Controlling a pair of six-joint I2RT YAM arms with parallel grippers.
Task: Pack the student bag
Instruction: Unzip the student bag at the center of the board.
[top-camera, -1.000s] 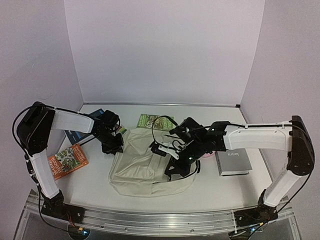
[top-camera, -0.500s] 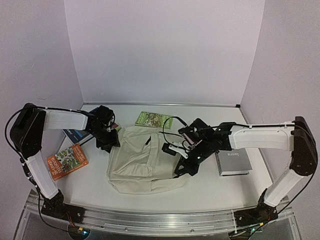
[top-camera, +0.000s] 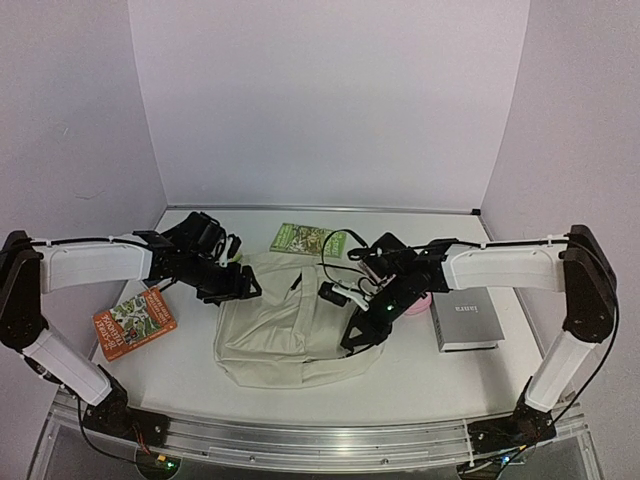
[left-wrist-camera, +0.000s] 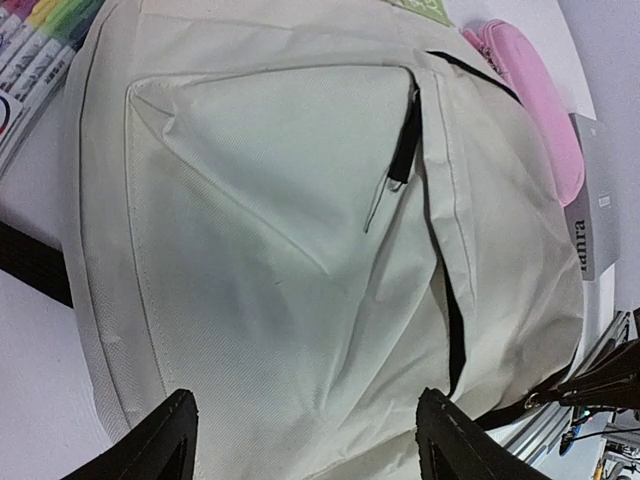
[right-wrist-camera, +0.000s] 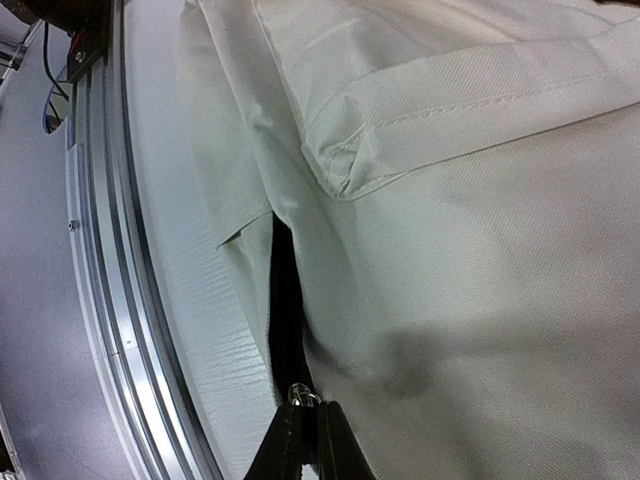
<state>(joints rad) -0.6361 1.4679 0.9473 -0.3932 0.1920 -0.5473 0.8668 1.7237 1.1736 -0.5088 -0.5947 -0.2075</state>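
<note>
The student bag (top-camera: 285, 325), cream fabric with black zippers, lies flat in the middle of the table and fills both wrist views (left-wrist-camera: 280, 220) (right-wrist-camera: 470, 250). My left gripper (top-camera: 247, 287) hovers at the bag's far-left corner, its fingers (left-wrist-camera: 172, 440) wide apart with only fabric below them and nothing held (left-wrist-camera: 310, 445). My right gripper (top-camera: 358, 335) is at the bag's right edge, shut (right-wrist-camera: 310, 445) on the metal zipper pull (right-wrist-camera: 300, 394) at the end of a dark zipper slit (right-wrist-camera: 286, 300).
A pink pencil case (top-camera: 416, 303) (left-wrist-camera: 530, 95) and a grey box (top-camera: 466, 323) (left-wrist-camera: 590, 220) lie right of the bag. A green book (top-camera: 303, 238) sits behind it, an orange book (top-camera: 133, 322) at the left, a marker pack (left-wrist-camera: 30, 45) by the bag's top.
My left gripper has opened, let go of the bag and risen above its corner. The bag has dropped flat. My right gripper has stayed on the zipper and shifted slightly forward.
</note>
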